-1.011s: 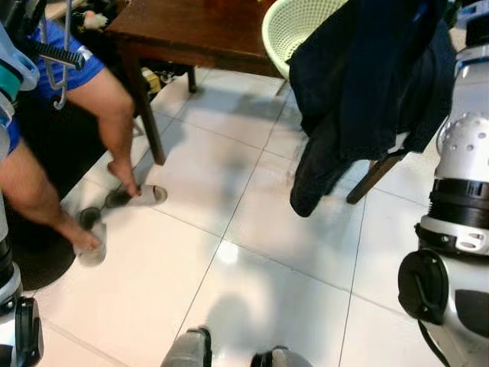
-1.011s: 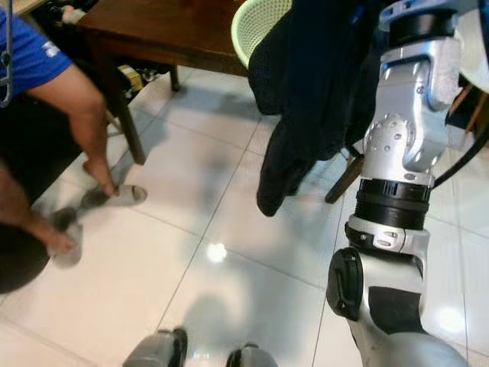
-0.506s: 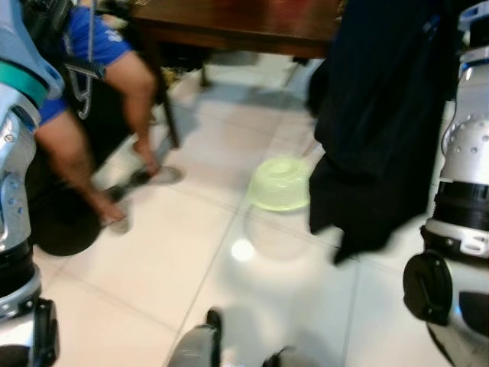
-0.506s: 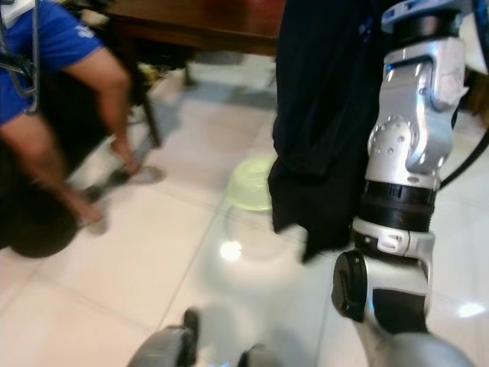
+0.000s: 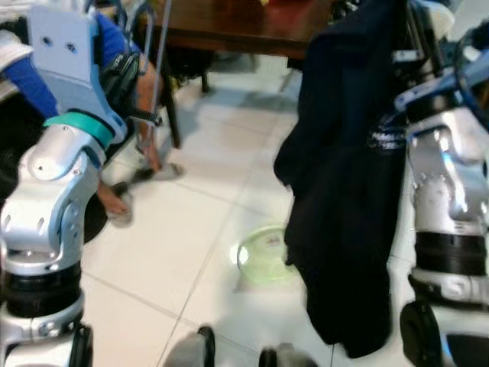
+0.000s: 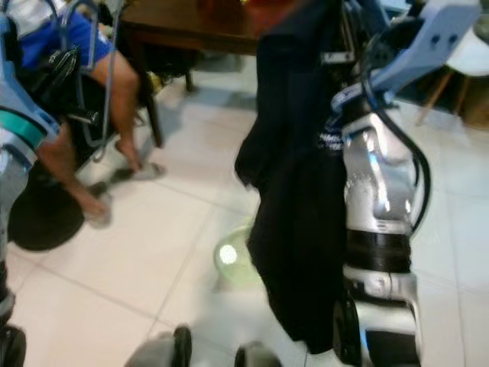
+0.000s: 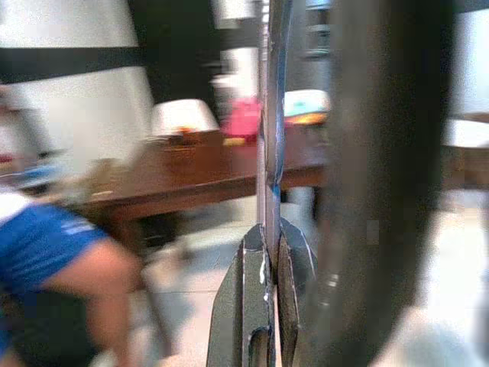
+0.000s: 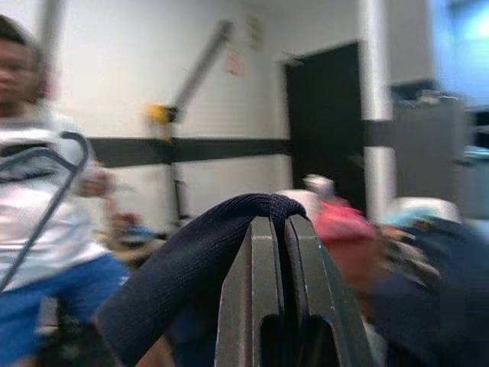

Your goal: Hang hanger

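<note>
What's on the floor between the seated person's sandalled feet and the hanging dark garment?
In the left eye view, a pale green basket lies on the white tiles, right beside the dark garment; otherwise bare tile toward the feet.

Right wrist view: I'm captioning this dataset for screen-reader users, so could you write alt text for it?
The right end effector, fingers closed, pinches a fold of dark navy knit garment draped over its tips. Behind it, blurred, a person in a white shirt and blue shorts sits near a grey hanger, before a white wall with a dark stripe.
</note>
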{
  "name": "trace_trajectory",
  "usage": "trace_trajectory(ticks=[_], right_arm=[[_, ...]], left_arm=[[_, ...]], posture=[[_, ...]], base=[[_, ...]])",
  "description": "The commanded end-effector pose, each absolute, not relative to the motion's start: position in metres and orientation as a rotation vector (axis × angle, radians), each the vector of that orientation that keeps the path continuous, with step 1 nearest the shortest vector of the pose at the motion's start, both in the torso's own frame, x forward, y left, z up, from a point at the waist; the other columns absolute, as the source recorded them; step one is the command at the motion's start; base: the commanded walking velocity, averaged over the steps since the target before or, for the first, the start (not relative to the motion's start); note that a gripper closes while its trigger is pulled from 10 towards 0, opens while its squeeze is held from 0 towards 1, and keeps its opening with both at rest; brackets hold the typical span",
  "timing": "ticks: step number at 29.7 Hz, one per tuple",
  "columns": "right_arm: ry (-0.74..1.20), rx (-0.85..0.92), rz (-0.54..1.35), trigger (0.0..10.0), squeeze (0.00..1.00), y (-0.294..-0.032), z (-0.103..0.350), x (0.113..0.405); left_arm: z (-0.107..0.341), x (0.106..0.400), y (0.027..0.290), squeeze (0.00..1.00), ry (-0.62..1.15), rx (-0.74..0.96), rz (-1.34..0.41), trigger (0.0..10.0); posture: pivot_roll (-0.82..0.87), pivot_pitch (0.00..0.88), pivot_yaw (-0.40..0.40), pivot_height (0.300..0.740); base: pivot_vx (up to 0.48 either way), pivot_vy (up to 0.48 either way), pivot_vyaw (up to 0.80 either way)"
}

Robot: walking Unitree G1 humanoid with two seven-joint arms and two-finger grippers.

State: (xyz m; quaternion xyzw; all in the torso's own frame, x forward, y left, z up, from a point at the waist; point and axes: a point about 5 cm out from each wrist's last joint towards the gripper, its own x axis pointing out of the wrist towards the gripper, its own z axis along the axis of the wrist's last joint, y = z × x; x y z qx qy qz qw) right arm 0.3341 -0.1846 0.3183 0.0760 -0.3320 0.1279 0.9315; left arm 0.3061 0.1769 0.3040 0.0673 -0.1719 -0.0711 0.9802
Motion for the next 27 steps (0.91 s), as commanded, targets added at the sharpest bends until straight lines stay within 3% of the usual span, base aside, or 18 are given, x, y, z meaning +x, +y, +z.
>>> trace_trajectory(ticks=[1, 27], right_arm=[[-0.702, 0.148, 0.248, 10.0, 0.0, -0.187, 0.32, 0.33], [-0.65, 0.134, 0.21, 10.0, 0.0, -0.191, 0.309, 0.326]], left_arm=[[0.298, 0.307, 0.169, 0.0, -0.336, 0.135, -0.164, 10.0], [0.283, 0.31, 0.145, 0.0, -0.32, 0.115, -0.214, 10.0]], posture=[[0.01, 0.071, 0.041, 0.74], [-0.01, 0.074, 0.041, 0.74]], base=[[0.0, 0.0, -0.79], [0.0, 0.0, -0.79]])
